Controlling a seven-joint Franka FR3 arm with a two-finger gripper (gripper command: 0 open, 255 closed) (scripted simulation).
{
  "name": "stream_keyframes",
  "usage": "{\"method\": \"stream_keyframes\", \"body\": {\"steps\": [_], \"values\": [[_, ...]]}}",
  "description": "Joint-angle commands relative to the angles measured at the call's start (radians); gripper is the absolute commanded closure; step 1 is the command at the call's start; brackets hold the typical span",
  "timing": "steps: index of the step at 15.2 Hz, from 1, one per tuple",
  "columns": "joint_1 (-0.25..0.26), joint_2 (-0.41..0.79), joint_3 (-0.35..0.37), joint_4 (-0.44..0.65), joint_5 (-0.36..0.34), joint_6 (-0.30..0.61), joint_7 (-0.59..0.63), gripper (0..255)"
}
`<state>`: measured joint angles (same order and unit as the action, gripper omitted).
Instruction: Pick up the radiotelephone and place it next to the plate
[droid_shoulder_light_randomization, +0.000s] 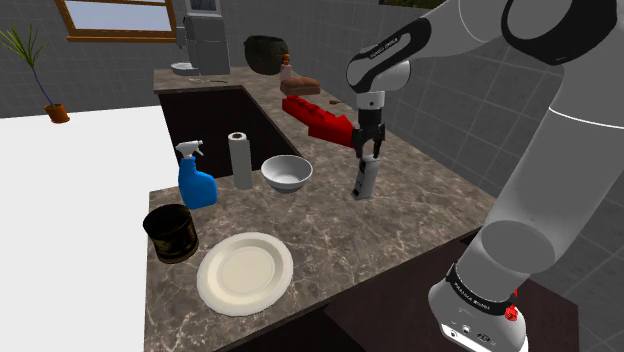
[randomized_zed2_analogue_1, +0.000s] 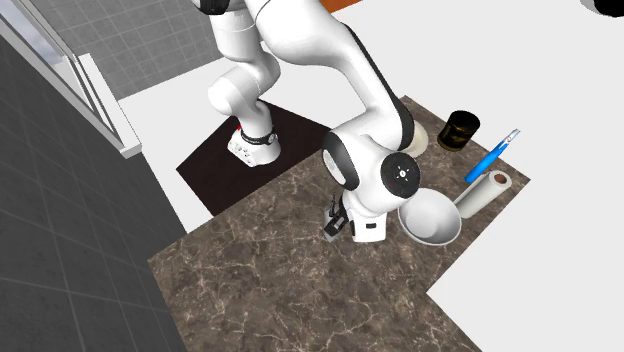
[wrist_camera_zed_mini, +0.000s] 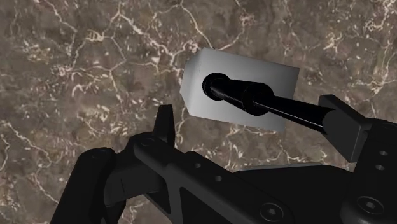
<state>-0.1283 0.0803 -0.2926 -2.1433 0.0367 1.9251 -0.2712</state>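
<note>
1. The gripper (droid_shoulder_light_randomization: 368, 148) points down at the brown stone counter (droid_shoulder_light_randomization: 430, 215). Its two black fingers (wrist_camera_zed_mini: 167, 127) are spread wide apart. They squeeze nothing.
2. The radiotelephone (wrist_camera_zed_mini: 267, 73) is right under the gripper, in the space between the fingers. It is a small grey box. It stands up on end and leans a little. Its low end seems to sit on the counter, but I cannot be sure.
3. A black antenna (wrist_camera_zed_mini: 280, 107) sticks up from the top of the box. Its tip comes up just beside one finger. I cannot tell if they touch. The other finger is clear of it.
4. I think the box is hard and light. Its sides look smooth, so it could slip. It stands tall and thin, so one bump could knock it over.
5. The antenna is thin and round, so it is a bad place to hold. The box could swing or twist on it. It looks better to go lower and pinch the grey box on its two flat sides.
6. In the shoulder view, a white bowl (droid_shoulder_light_randomization: 287, 173) sits to the left of the radiotelephone. A paper roll (droid_shoulder_light_randomization: 241, 160) and a blue spray bottle (droid_shoulder_light_randomization: 197, 183) are farther left. A red block (droid_shoulder_light_randomization: 320, 120) lies farther back.
7. The white plate (droid_shoulder_light_randomization: 245, 272) is nearer and to the shoulder view's left, well apart from the radiotelephone. A dark tub (droid_shoulder_light_randomization: 170, 233) sits just beside it. The counter to the right of the plate is bare, so that looks like a good spot.
</note>
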Motion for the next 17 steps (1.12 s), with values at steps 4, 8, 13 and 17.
{"method": "stream_keyframes", "body": {"steps": [4, 8, 13, 17], "values": [[0.001, 0.003, 0.001, -0.019, 0.002, 0.022, 0.000, 0], [0.001, 0.003, 0.001, -0.019, 0.002, 0.022, 0.000, 0], [0.001, 0.003, 0.001, -0.018, 0.002, 0.022, 0.000, 255], [0.001, 0.003, 0.001, -0.018, 0.002, 0.021, 0.000, 255]]}}
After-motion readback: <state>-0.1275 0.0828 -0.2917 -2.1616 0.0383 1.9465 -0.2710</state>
